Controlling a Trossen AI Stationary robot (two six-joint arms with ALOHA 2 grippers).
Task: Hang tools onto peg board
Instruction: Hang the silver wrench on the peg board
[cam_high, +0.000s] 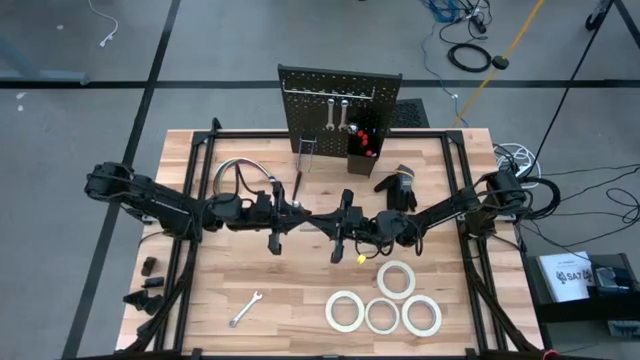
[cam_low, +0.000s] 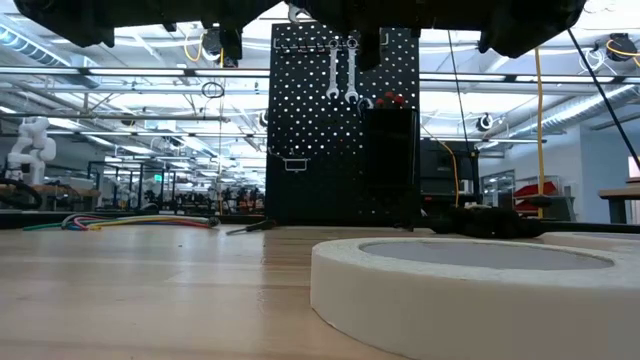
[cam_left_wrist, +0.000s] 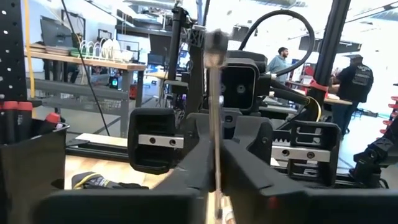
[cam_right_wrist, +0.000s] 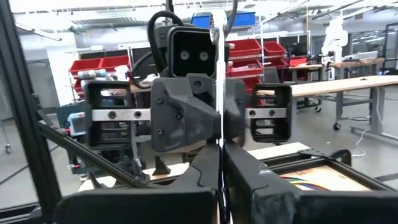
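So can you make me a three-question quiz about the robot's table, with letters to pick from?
1. Where are the white tape rolls?
A. Hanging on the peg board
B. Inside the black bin
C. Lying flat on the table

2. How many wrenches hang on the peg board?
A. One
B. Two
C. Five

3. What is the right gripper doing?
A. Pinching a thin silver tool
B. Standing wide open
C. Holding the black glove

Answers:
1. C: the tape rolls lie on the table, in front of the peg board.
2. B: two wrenches hang side by side near its top.
3. A: the right gripper has its fingers shut on the silver tool.
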